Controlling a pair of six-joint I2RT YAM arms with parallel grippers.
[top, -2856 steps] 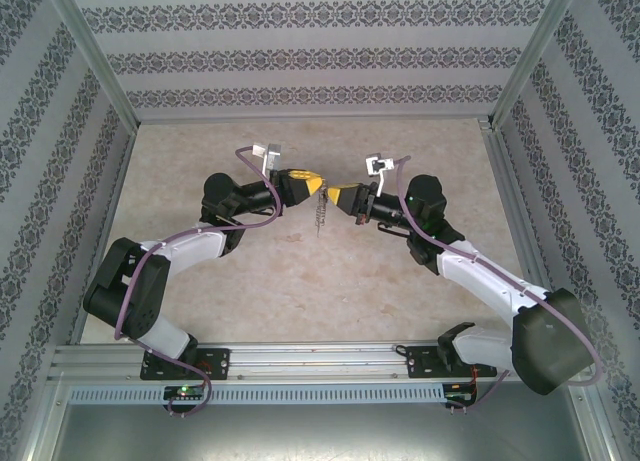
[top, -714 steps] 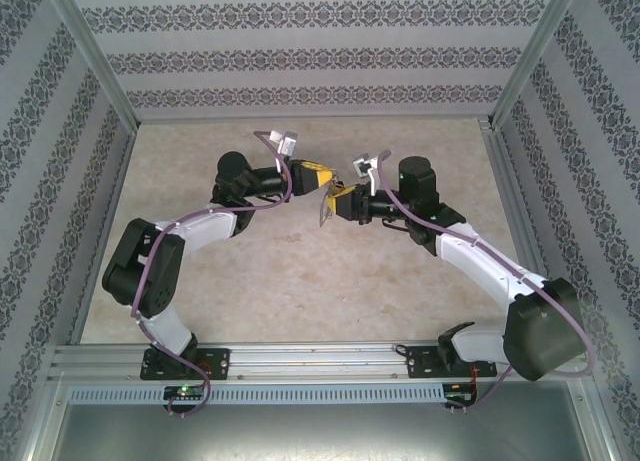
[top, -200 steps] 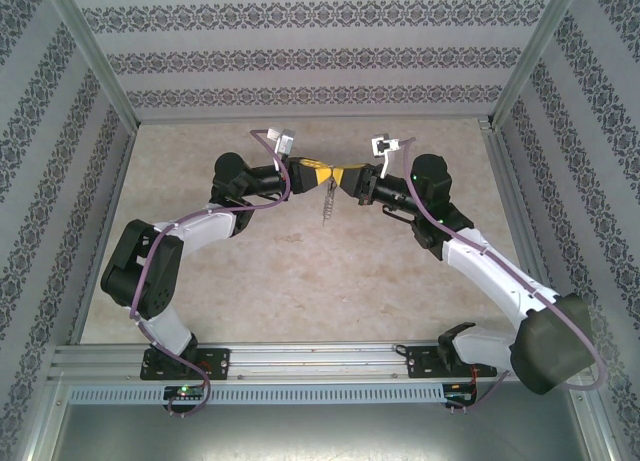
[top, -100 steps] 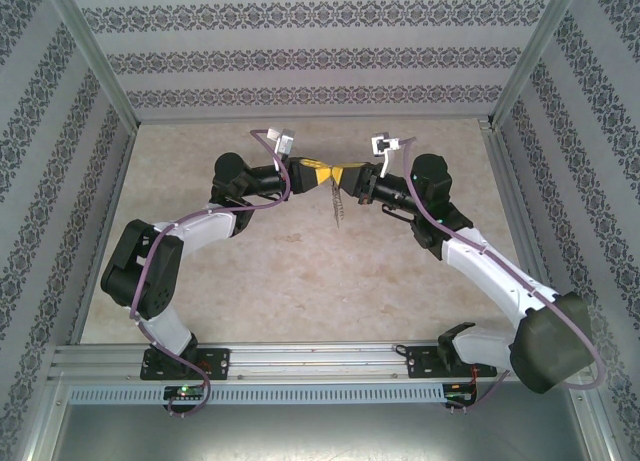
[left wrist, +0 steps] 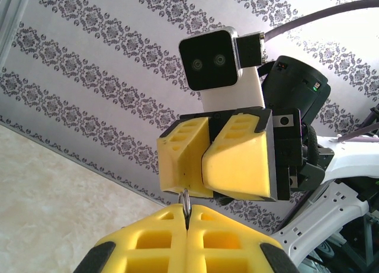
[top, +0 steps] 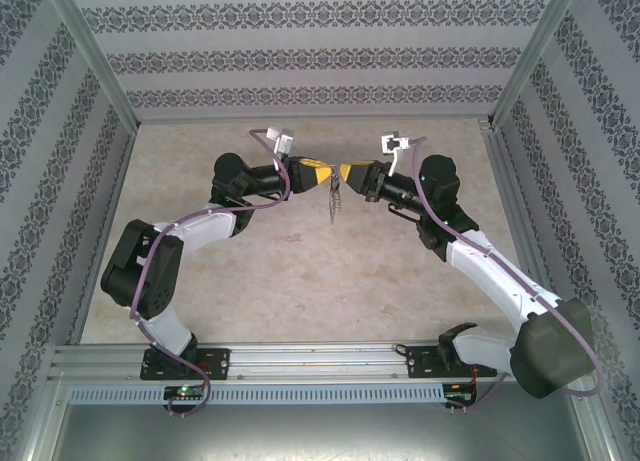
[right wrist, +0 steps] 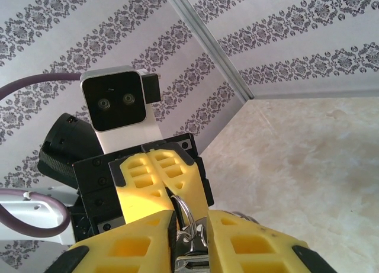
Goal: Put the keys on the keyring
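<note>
The right tool has been drawn back slightly to the right, so a narrow gap is now seen between it and the left tool, both held above the counter. The left tool is clamped on the thin keyring. The right tool is partly open at the keys, and the metal pieces there overlap. The beaded chain hangs between the tools.

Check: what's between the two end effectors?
In the top view, the keyring spans the narrow gap between left end effector and right end effector, chain dangling below; right wrist view shows it too.
</note>
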